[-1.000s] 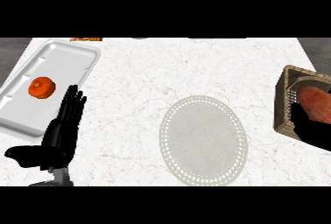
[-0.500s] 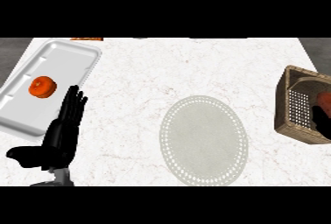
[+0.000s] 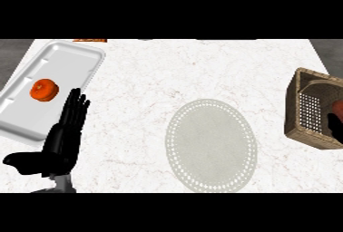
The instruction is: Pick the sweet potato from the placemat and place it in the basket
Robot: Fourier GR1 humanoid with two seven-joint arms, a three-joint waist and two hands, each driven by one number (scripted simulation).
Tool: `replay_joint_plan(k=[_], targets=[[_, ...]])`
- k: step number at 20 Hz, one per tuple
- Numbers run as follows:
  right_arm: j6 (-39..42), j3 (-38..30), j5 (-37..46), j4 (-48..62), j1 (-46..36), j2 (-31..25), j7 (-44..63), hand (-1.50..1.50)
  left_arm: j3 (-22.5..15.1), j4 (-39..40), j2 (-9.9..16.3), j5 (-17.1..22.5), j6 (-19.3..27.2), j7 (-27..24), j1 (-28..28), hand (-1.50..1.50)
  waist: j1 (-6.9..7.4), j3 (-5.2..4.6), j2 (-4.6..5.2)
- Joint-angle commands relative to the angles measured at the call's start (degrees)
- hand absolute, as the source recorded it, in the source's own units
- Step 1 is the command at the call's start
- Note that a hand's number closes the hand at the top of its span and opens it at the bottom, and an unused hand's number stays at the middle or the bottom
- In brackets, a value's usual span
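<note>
Wicker basket (image 3: 309, 111) at right edge holds sweet potato (image 3: 337, 108).

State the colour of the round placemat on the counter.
Pale grey-white, with a ring of small dots near its edge; the placemat shows in the head view.

White tray (image 3: 74, 59) at counter's left, small orange fruit (image 3: 43, 89) inside it, pale marbled counter (image 3: 194, 68)

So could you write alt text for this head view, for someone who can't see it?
A wicker basket at the right edge holds a reddish sweet potato; the round placemat lies bare mid-counter. The left hand rests open beside a white tray holding an orange fruit.
</note>
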Motion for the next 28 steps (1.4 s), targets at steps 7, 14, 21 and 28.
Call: replay_joint_plan(k=[7,14,21,28], targets=[[-6.15,-7.03,-2.79,7.90,1.35,-1.01,-5.41,1.50,-1.20,-3.40,-0.11,-0.69,-0.68,1.77,3.22,0.00,0.11,0.00,-0.05],[-5.97,-6.11,-3.30,14.22,1.90,-2.77,-9.19,-1.50,2.35,1.55,0.75,0.79,-1.04,1.67,-2.84,0.00,0.03,-0.01,0.02],[-14.60,-7.43,-5.90,14.82,-0.33,0.42,-13.73,-1.50,-1.05,-0.45,-1.88,-2.83,1.95,1.62,-1.65,0.00,0.08,0.01,-0.01],[-15.33,-14.23,-9.72,10.20,-2.43,-5.45,-13.91,-1.50,-0.76,-0.46,-1.90,-2.42,1.58,1.49,-1.03,0.00,-0.20,-0.01,-0.08]])
